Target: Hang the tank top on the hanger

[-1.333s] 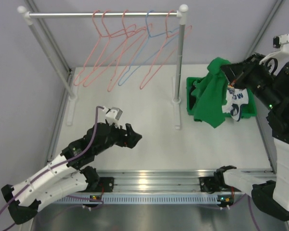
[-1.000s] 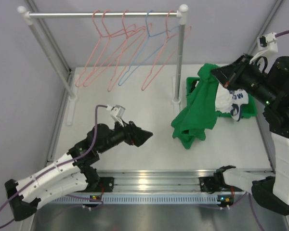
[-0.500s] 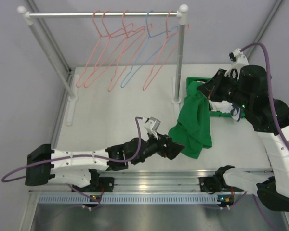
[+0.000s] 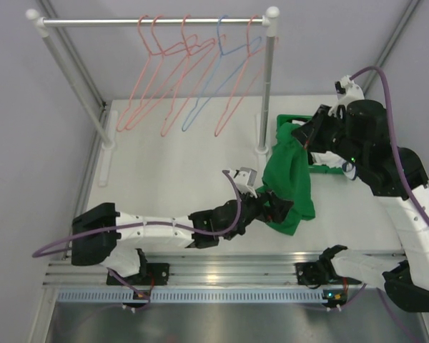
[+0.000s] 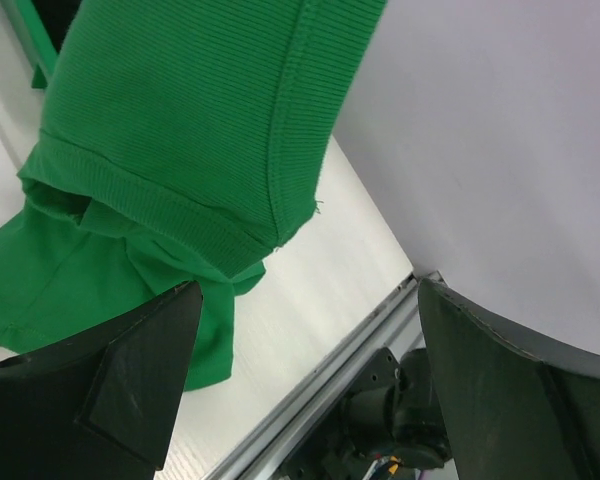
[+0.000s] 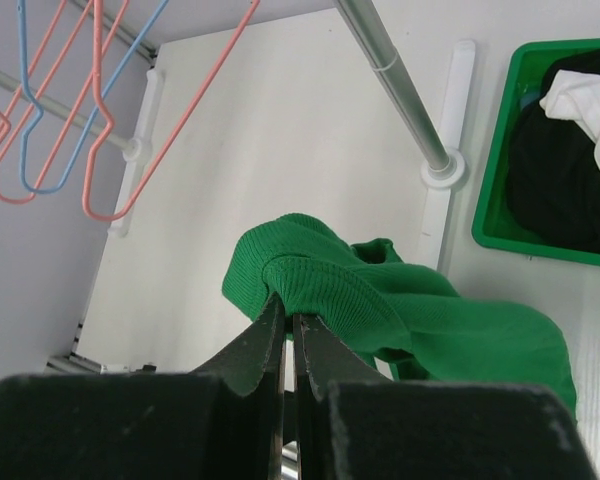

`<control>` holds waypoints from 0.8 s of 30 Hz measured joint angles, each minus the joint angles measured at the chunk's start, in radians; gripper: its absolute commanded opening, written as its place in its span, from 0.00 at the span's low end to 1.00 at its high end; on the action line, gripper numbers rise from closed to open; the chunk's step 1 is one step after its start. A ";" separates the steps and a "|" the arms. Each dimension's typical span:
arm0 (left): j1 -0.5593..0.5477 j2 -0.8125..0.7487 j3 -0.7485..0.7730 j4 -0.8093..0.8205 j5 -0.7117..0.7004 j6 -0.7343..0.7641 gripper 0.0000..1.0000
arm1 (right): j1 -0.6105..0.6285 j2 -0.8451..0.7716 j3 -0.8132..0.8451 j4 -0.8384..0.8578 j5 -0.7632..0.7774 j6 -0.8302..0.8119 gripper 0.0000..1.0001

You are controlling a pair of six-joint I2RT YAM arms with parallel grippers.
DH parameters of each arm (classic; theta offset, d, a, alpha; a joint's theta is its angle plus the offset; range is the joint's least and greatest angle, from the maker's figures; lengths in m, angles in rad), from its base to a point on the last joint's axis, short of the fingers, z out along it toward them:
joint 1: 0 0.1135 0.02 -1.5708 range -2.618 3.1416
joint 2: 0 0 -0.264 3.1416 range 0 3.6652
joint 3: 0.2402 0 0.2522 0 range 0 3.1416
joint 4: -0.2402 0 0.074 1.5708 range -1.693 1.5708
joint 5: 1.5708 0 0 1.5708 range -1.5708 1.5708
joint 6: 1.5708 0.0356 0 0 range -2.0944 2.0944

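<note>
The bright green tank top hangs from my right gripper, its lower part crumpled on the table. In the right wrist view the right gripper is shut on a fold of the tank top. My left gripper is open at the tank top's lower edge; in the left wrist view the left gripper stands wide apart just below the hanging fabric, without touching it. Several salmon-pink hangers hang on the rail at the back; some also show in the right wrist view.
A blue wire hanger hangs among the pink ones. The rack's right post stands just left of the tank top. A green bin holds a black garment and a white one. A metal rail runs along the near edge.
My right gripper carried the tank top out of the bin, left and down, until its lower part lay on the table. My left arm stretched right until its open gripper reached the tank top's lower edge.
</note>
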 measured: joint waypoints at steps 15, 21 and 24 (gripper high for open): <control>0.000 0.126 0.085 -0.027 -0.150 -0.083 0.96 | 0.011 0.003 0.000 0.003 0.004 0.000 0.00; 0.000 0.152 0.117 -0.024 -0.204 -0.090 0.78 | 0.011 0.008 0.000 0.002 0.004 0.000 0.00; 0.001 0.159 0.119 -0.019 -0.219 -0.090 0.63 | 0.012 0.008 0.000 0.002 0.004 0.000 0.00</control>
